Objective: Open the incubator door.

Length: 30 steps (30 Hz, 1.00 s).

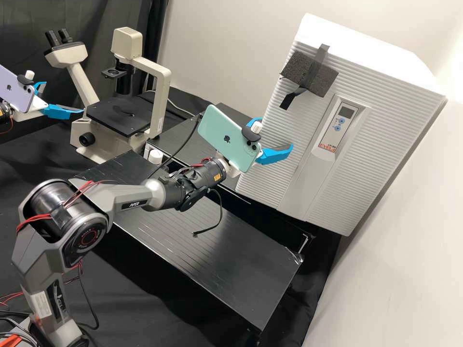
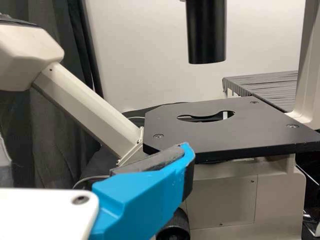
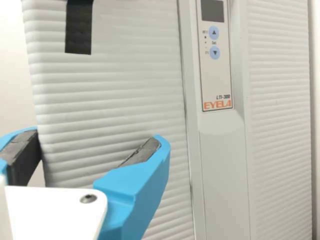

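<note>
**Closed, and Ours to Pull**

We find the incubator [image 1: 386, 144] at two o'clock in the high view, its door [image 1: 270, 168] shut. We expect a stiff, heavy swing and smooth ribs that slip, so we'd grasp the soft tape [image 1: 290, 99] at eleven o'clock on the front. Our right gripper [image 1: 276, 133] stands apart and empty at nine o'clock; our left gripper [image 1: 64, 97] also gapes. The high view gives us the foam pad [image 1: 309, 73]; the right wrist view, dark finger linings [image 3: 145, 152].
</note>
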### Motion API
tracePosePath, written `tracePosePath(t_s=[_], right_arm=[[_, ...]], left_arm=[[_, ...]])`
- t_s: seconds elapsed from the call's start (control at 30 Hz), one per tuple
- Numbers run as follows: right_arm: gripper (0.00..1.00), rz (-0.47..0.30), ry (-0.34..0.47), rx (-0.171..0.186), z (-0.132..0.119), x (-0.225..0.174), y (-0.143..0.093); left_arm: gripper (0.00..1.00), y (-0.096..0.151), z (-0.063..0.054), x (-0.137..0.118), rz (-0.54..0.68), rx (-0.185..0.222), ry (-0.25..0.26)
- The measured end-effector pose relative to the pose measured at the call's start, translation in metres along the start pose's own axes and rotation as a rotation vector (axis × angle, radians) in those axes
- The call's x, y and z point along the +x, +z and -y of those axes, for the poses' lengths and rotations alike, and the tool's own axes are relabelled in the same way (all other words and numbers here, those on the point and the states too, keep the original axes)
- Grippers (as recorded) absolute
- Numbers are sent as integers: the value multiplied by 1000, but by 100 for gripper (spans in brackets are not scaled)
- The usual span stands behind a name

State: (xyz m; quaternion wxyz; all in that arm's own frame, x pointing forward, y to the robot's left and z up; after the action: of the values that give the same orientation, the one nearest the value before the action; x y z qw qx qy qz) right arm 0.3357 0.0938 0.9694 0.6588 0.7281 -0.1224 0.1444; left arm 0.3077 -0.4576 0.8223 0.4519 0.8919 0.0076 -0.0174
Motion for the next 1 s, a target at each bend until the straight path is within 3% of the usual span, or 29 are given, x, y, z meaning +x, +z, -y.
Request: tracePosePath(t_s=[0.7, 1.0], right_arm=[[0, -6, -6, -11, 0, 0, -1], [0, -13, -25, -37, -5, -8, 3]], left_arm=[[100, 0, 0, 0, 0, 0, 0], [100, 0, 0, 0, 0, 0, 0]])
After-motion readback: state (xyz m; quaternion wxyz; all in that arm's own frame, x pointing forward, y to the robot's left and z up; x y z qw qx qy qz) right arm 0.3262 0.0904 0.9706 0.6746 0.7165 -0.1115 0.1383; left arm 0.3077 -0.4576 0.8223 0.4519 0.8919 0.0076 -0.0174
